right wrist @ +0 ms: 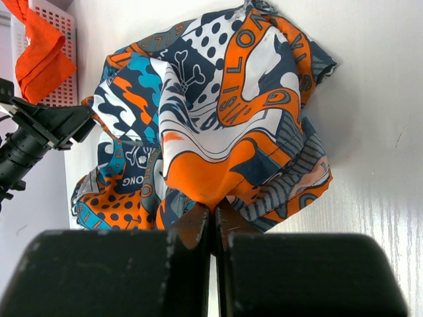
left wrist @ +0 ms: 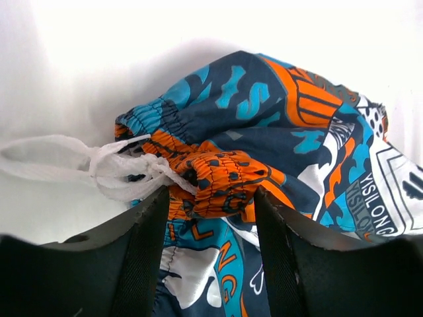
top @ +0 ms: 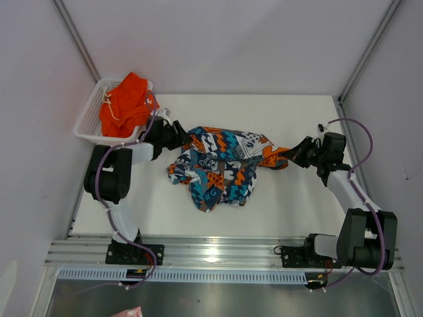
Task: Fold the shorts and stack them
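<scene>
The left arm (top: 115, 175) is raised from its base and bent toward the centre. The left gripper (top: 177, 134) is held with its jaws apart, one on each side of a fold of the printed shorts (top: 218, 168); a firm grip cannot be confirmed. The right arm (top: 350, 191) is angled inward, and the right gripper (top: 295, 155) is pinched closed on the same cloth's edge.

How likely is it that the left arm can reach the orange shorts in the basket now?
Probably yes. The basket stands right beside the left arm, the orange shorts uncovered on top. But the left hand has the printed shorts' waistband between its fingers and must let go first.
</scene>
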Tool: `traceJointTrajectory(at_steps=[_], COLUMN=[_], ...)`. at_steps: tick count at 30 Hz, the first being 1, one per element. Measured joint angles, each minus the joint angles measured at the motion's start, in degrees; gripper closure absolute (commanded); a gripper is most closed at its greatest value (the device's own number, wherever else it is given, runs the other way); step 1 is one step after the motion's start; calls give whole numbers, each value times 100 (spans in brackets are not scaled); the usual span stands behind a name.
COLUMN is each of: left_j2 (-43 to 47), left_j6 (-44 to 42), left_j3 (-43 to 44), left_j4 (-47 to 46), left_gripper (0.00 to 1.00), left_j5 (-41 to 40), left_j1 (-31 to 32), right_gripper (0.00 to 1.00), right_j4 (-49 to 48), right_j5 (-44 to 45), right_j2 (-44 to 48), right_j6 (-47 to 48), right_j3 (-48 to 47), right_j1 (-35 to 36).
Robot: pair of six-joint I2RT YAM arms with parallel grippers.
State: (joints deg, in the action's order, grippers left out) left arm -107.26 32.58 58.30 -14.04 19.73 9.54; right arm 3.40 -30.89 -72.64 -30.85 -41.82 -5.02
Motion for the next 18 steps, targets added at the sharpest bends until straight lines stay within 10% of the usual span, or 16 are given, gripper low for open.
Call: traceJointTrajectory(at_steps=[10,18], left_j2=[-66,-50], left_j6=[39,39], left_j3=[63,72], left_j4=[-398,-354], left_gripper=[88,100], left_j5=[46,127], left_j1=[-4,-9], right_gripper=[100,100], right_j4=[-46,-79], right_j5=[-44,-63], right_j2=[-57,-98], right_j6=[-17,-42], right_j3=[0,0], right_j1=[0,0])
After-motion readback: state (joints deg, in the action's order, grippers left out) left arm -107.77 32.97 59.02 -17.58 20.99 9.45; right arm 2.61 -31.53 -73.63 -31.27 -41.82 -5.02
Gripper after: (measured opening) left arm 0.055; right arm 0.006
